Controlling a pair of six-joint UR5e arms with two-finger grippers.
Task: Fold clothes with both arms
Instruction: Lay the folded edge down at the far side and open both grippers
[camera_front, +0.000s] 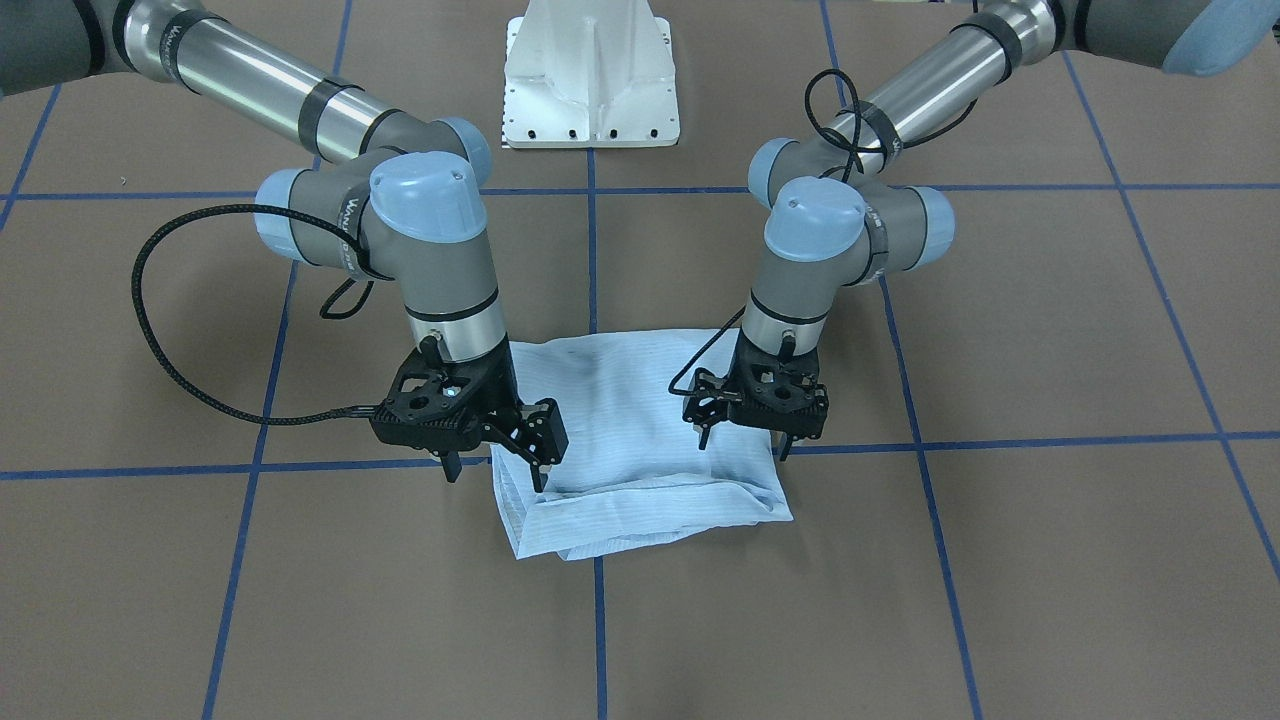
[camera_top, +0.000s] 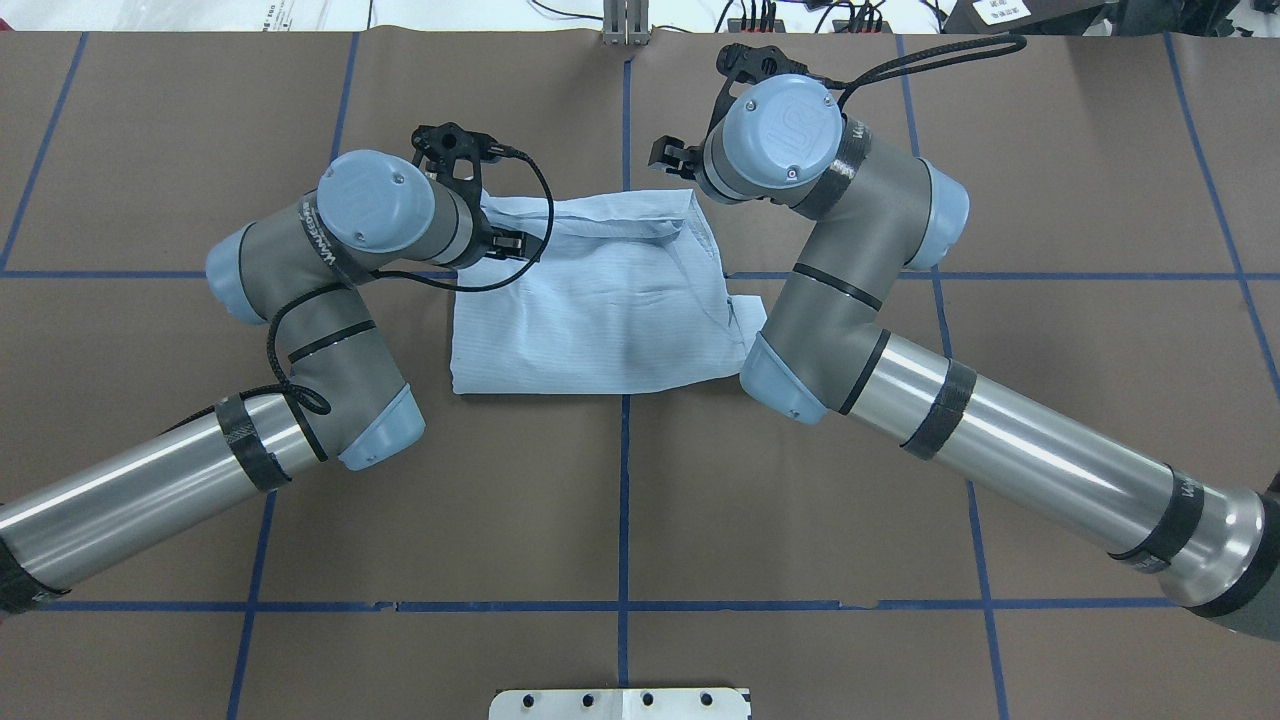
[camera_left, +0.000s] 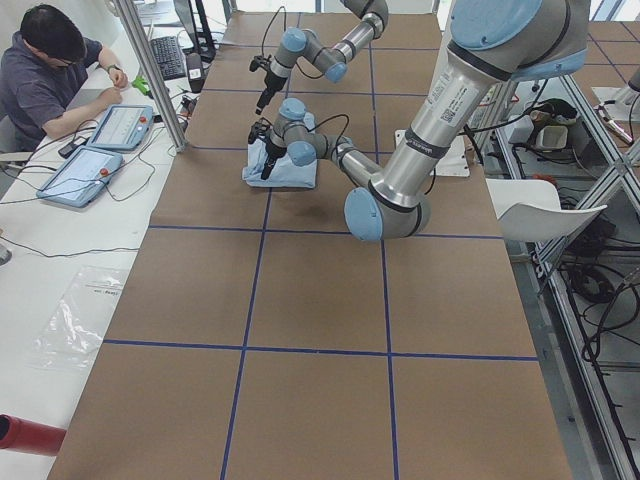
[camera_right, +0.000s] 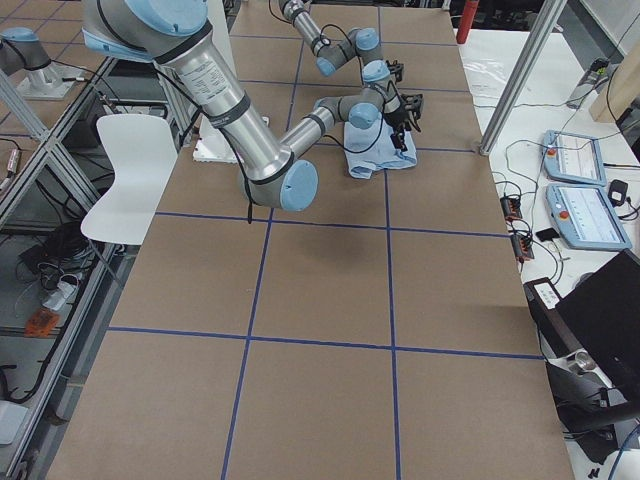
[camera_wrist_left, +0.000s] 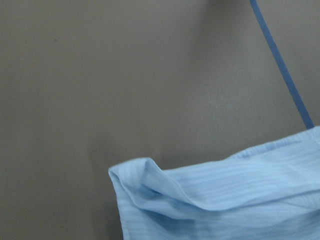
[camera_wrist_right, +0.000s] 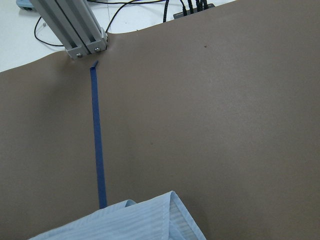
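Note:
The light-blue striped shirt (camera_front: 640, 440) lies folded into a rough rectangle at the table's middle (camera_top: 600, 310). My left gripper (camera_front: 745, 447) is open, pointing down over the shirt's edge on the robot's left, fingers just above the cloth. My right gripper (camera_front: 495, 475) is open at the opposite edge, with one finger (camera_front: 540, 478) over the shirt's corner. Neither grips cloth. The left wrist view shows a folded corner of the shirt (camera_wrist_left: 225, 200) and the right wrist view its far edge (camera_wrist_right: 130, 222); no fingers show in either.
The white metal base (camera_front: 590, 80) stands behind the shirt on the robot's side. Blue tape lines (camera_top: 624, 480) grid the brown table. An aluminium post (camera_wrist_right: 70, 25) and cables stand at the far edge. An operator (camera_left: 50, 70) sits with tablets (camera_left: 100, 150) beyond it.

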